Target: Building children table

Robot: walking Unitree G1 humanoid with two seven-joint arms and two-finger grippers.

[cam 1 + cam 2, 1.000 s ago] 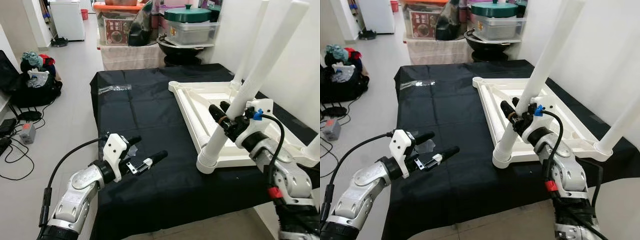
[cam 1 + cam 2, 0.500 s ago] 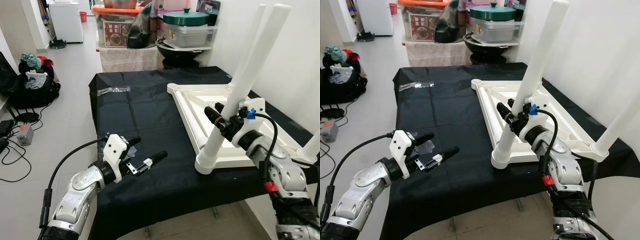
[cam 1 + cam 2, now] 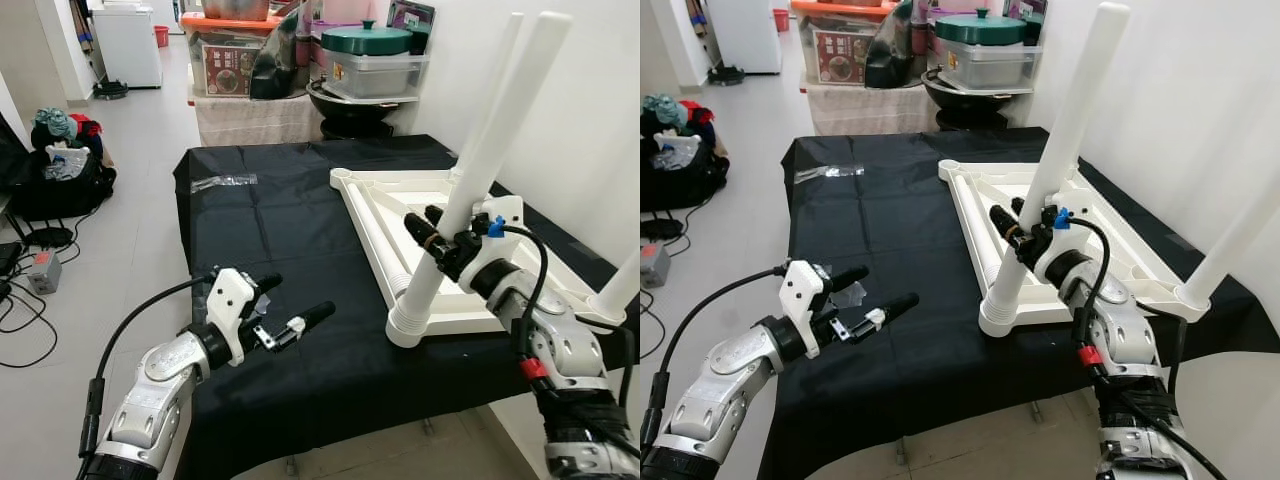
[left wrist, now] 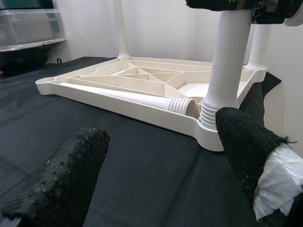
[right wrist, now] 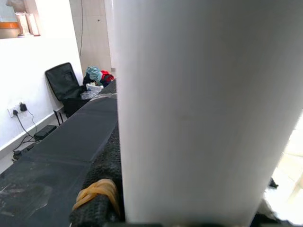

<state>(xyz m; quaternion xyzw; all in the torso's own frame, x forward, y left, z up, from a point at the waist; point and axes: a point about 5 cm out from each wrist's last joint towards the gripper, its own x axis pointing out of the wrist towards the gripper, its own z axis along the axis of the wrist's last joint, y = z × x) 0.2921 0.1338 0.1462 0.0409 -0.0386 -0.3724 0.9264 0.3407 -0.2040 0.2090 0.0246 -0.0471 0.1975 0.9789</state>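
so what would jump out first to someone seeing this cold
The upside-down white table frame on the black-covered table, its legs pointing up. The right gripper is closed around the nearest white leg above its corner socket, while the left gripper hovers open at the table's near edge.

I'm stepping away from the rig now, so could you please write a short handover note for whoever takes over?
Right gripper: shut on the near-corner leg, which stands upright in its socket on the upturned white tabletop.
Left gripper: open, holding nothing, above the black cloth at the near edge.
Done: three legs stand upright, at the near, far and right corners.
Left: a fourth leg lies loose inside the tabletop frame; its corner by the storage boxes looks unfilled. Whether the gripped leg is fully seated cannot be told.
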